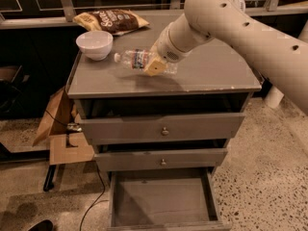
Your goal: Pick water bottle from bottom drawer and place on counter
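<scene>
The water bottle (137, 59) is gripped sideways by the gripper (156, 65) at upper centre, over the counter (216, 76), near the white bowl (95, 44) at its left edge. The bottom drawer (163, 198) is pulled open at bottom centre.

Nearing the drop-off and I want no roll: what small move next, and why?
Probably ease the gripper straight down until the water bottle rests on the counter, then open. The bottle lies sideways in its grip, seemingly just above the top, cap pointing at the white bowl nearby; dropped, it might roll.
</scene>
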Tool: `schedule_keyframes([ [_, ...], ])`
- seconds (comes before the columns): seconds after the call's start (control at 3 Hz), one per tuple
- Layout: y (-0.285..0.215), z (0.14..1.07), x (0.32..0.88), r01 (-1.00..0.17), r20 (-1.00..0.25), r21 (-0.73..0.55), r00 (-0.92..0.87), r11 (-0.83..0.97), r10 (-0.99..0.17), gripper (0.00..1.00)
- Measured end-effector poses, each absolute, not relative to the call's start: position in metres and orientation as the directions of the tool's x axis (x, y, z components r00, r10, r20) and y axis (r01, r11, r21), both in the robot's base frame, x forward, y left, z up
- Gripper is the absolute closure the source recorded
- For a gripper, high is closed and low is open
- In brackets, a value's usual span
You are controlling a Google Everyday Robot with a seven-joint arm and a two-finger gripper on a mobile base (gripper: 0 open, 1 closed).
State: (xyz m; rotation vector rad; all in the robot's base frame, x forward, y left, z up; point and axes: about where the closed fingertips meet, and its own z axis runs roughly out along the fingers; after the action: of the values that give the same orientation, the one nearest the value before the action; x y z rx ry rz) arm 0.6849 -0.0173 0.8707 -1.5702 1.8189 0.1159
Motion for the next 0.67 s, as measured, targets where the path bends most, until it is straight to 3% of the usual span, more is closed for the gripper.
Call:
schedule_keyframes([
  [0.67, -0.025, 0.843, 0.703, -0.901, -0.546, -0.336, -0.049, 0.272, -0.837, 1.0],
])
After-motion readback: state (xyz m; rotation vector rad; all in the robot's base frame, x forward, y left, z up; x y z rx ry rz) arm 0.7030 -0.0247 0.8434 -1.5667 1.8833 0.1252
